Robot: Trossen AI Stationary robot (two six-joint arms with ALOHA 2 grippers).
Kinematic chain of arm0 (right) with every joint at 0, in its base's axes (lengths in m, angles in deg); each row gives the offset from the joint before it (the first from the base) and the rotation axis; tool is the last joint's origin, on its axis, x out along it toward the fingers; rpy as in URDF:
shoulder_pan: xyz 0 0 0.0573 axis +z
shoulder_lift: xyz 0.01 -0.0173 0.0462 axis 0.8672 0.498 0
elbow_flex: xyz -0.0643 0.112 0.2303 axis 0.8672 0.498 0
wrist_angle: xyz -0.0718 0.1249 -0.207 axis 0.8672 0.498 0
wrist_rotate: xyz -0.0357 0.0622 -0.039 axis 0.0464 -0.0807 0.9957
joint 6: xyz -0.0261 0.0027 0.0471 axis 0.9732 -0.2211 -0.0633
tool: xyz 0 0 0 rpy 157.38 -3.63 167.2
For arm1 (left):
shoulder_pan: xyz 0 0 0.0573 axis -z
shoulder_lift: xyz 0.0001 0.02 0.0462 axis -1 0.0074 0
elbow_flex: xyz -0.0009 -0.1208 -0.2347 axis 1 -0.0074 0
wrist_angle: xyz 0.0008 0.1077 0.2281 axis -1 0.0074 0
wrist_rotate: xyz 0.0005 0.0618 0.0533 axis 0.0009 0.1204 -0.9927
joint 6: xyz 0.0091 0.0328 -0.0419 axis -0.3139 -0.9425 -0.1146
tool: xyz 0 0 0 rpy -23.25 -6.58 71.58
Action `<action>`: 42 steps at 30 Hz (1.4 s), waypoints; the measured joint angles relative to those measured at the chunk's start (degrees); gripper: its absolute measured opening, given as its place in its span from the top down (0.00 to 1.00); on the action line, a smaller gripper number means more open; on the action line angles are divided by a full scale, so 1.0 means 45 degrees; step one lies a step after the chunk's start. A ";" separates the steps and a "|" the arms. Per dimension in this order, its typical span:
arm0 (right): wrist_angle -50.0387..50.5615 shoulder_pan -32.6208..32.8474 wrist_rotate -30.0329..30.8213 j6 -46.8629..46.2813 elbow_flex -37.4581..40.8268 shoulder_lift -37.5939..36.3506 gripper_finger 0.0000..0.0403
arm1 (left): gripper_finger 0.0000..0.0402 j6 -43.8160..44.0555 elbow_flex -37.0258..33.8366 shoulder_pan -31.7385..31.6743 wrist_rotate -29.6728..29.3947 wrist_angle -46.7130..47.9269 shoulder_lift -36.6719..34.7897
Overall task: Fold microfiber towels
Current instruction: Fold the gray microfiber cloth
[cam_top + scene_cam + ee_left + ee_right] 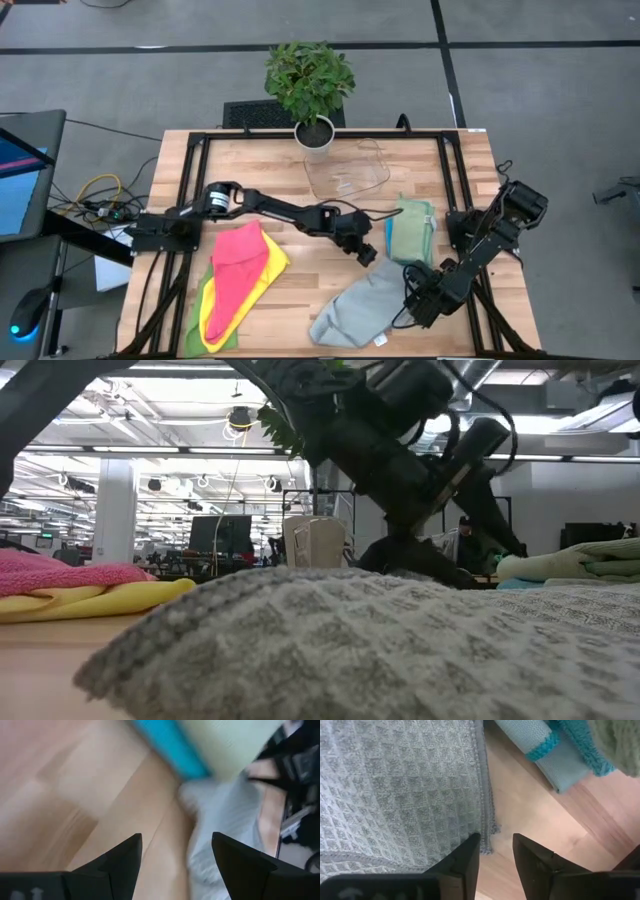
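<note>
A light grey microfiber towel (355, 305) lies loosely doubled on the table near its front edge, and it fills the foreground of the low view (400, 650). My left gripper (368, 252) slants down, open, over bare wood just short of the towel's far end (225, 820). My right gripper (418, 303) points down at the towel's right side. It is open, one finger (465, 857) over the towel's hemmed edge (487, 815) and the other over bare wood, with nothing between them. Whether that finger touches the towel does not show.
A pink towel (240, 270) lies on a yellow one and a green one at the front left. A stack of folded green and teal-edged towels (412, 228) sits to the right of centre. A clear plastic tray (345, 170) and a potted plant (310, 90) stand at the far edge.
</note>
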 joint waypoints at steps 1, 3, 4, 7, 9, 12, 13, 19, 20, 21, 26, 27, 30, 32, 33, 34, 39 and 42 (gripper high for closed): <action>-0.0003 0.0000 0.0007 0.0000 0.0000 0.0000 0.64 | 0.42 -0.0002 0.0028 0.0100 -0.0410 -0.0093 -0.0009; -0.0019 -0.0044 0.0036 0.0000 0.0005 0.0000 0.64 | 0.42 -0.0161 0.0041 0.0267 -0.1043 -0.0059 -0.0049; -0.0019 -0.0085 0.0061 0.0002 0.0005 0.0000 0.64 | 0.42 -0.0164 0.0041 0.0333 -0.1139 -0.0039 -0.0049; -0.0089 -0.0092 0.0065 0.0000 0.0005 0.0000 0.64 | 0.42 -0.0032 0.0099 0.0583 -0.1517 -0.0062 -0.0049; -0.0092 -0.0075 0.0072 -0.0001 0.0005 0.0000 0.64 | 0.42 -0.0188 0.0114 0.0747 -0.2096 -0.0041 -0.0049; -0.0093 -0.0063 0.0106 -0.0102 0.0005 0.0000 0.64 | 0.42 -0.0272 0.0194 0.0905 -0.2679 -0.0037 -0.0049; -0.0097 -0.0063 0.0101 -0.0107 0.0005 0.0000 0.64 | 0.42 -0.0298 0.0328 0.0933 -0.2781 -0.0035 -0.0049; -0.0121 -0.0063 0.0120 -0.0204 0.0010 0.0000 0.64 | 0.42 -0.0965 0.1303 0.1102 -0.3404 0.0610 0.0694; -0.0120 -0.0054 0.0130 -0.0207 0.0010 0.0004 0.64 | 0.42 -0.1020 0.1756 0.1127 -0.3312 0.0487 0.0964; -0.0121 -0.0039 0.0114 -0.0204 0.0010 0.0005 0.65 | 0.42 -0.1052 0.2143 0.1145 -0.3230 0.0867 0.1174; -0.0147 0.0053 0.0199 -0.0219 0.0010 0.0010 0.65 | 0.42 -0.1722 0.3818 0.1161 -0.3165 0.2447 0.2122; -0.0151 0.0053 0.0195 -0.0219 0.0010 0.0010 0.65 | 0.42 -0.1912 0.3939 0.1154 -0.3208 0.2687 0.2130; -0.0151 0.0083 0.0161 -0.0219 0.0010 0.0010 0.65 | 0.42 -0.2087 0.4194 0.1152 -0.3690 0.2669 0.2180; -0.0187 0.0105 0.0206 -0.0221 0.0010 0.0010 0.65 | 0.42 -0.1897 0.4204 0.1140 -0.3560 0.2851 0.2323; -0.0204 0.0107 0.0208 -0.0219 0.0010 0.0010 0.65 | 0.42 -0.1806 0.4204 0.1142 -0.3447 0.2547 0.2541; -0.0205 0.0106 0.0202 -0.0220 0.0010 0.0010 0.66 | 0.42 -0.1689 0.4214 0.1143 -0.3335 0.2340 0.2584; -0.0223 0.0103 0.0204 -0.0223 0.0010 0.0010 0.66 | 0.47 -0.1296 0.4252 0.1152 -0.3153 0.2134 0.2747; -0.0219 0.0107 0.0213 -0.0220 0.0010 0.0010 0.66 | 0.52 -0.1477 0.4398 0.1108 -0.2701 0.2141 0.2798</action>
